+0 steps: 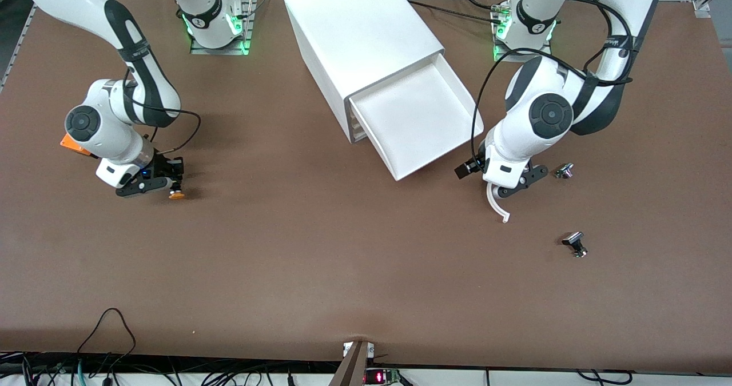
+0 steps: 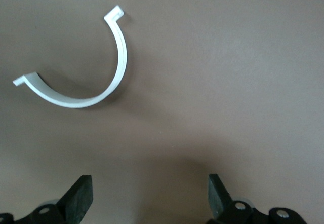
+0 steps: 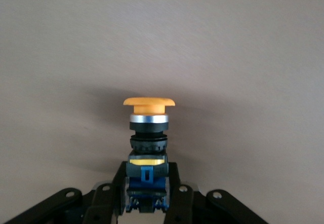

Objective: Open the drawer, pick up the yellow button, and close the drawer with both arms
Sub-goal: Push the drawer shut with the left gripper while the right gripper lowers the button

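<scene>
The right gripper (image 1: 166,184) is holding the button (image 1: 176,194) low over the bare table (image 1: 343,271) toward the right arm's end, its fingers (image 3: 174,193) closing on the black-and-blue body while the orange mushroom cap is sticking out past the tips. In the right wrist view the button (image 3: 149,138) is sitting straight in the grip, cap outward, silver collar just below it.

The drawer (image 1: 417,120), the top one of the white cabinet (image 1: 354,31), is standing pulled well out and looking empty, so closing it is what seems to be left.

The left gripper (image 1: 506,188) is hanging well above the table in front of the drawer's corner, fingers (image 2: 81,196) spread wide and holding nothing, over a curved white plastic clip (image 1: 496,203) (it is lying loose on the table). Two small silver-black metal parts (image 1: 564,171) (image 1: 575,244) are lying nearer the left arm's end.

The button is probably light, rigid and hard-shelled; the stepped body is giving flat purchase, whereas the smooth domed cap would likely be slipping. The drawer should be sliding lightly, best pushed on its sloped front lip.
</scene>
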